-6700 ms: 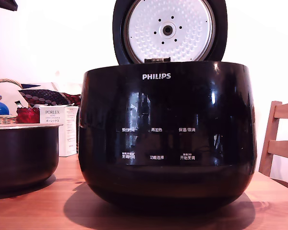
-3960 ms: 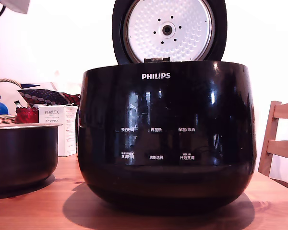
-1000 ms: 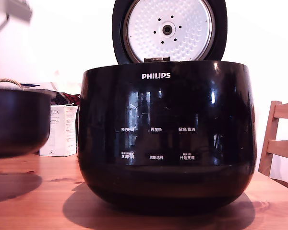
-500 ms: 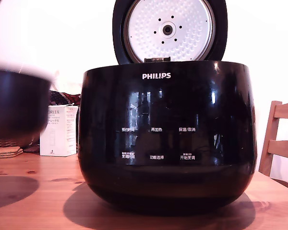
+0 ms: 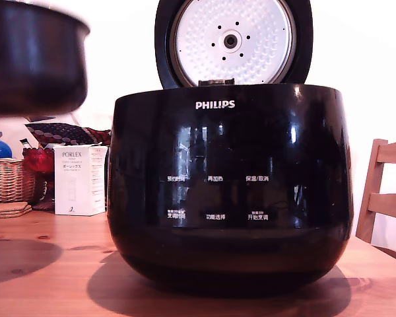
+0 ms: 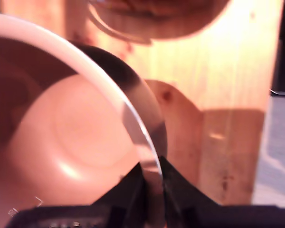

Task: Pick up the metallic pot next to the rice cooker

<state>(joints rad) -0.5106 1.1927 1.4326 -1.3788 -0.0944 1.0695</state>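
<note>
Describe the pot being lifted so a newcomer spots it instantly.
Start at the large glossy black PHILIPS rice cooker on the wooden table. Toward the exterior view's left, the dark round metallic pot hangs in the air, gripper clamped on its pale rim, unlike everything resting below.

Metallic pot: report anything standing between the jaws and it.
Nothing does. In the wrist view the gripper has its jaws closed on the rim of the metallic pot. The exterior view shows the pot in the air, clear of the table.
</note>
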